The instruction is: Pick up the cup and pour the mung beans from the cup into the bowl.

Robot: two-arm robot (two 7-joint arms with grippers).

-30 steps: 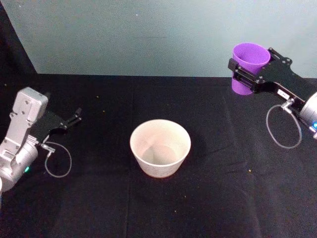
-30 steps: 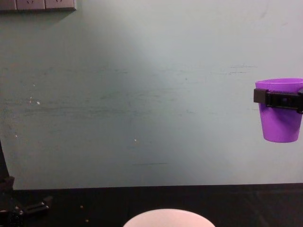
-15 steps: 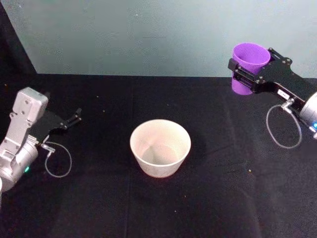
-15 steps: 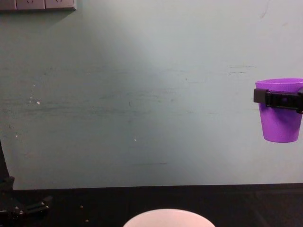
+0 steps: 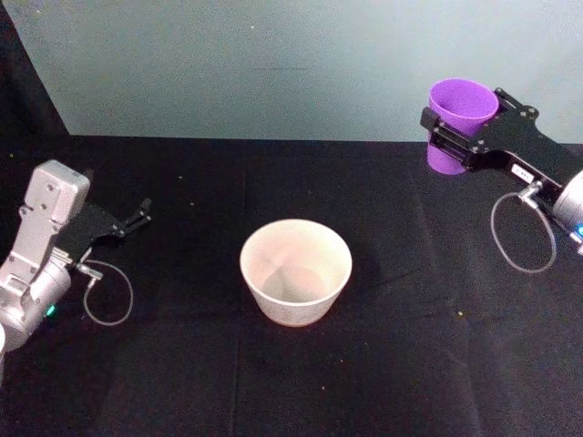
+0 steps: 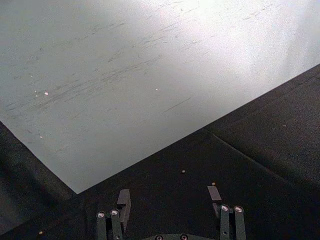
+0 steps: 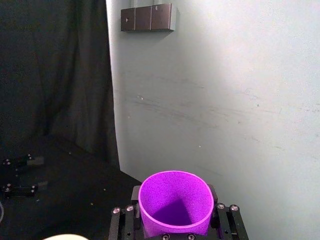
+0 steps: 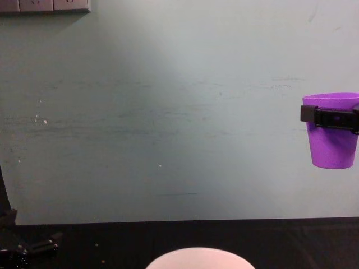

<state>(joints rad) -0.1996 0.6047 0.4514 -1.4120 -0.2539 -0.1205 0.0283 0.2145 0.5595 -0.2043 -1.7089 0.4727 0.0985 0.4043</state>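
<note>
My right gripper [image 5: 460,137] is shut on the purple cup [image 5: 458,116], holding it upright and high above the table at the right, well off to the right of the bowl. The cup [image 8: 332,134] hangs in mid-air against the wall in the chest view, and the right wrist view looks into its mouth [image 7: 175,202]; I cannot make out beans inside. The pale bowl [image 5: 295,271] stands on the black table at the middle, its rim [image 8: 199,258] low in the chest view. My left gripper [image 5: 141,213] rests open near the table's left side, its fingers [image 6: 123,199] holding nothing.
A black cloth covers the table [image 5: 182,364], with a few stray beans [image 6: 183,171] scattered on it. A pale green wall [image 8: 168,112] stands close behind. Wall sockets [image 8: 45,5] sit at its upper left.
</note>
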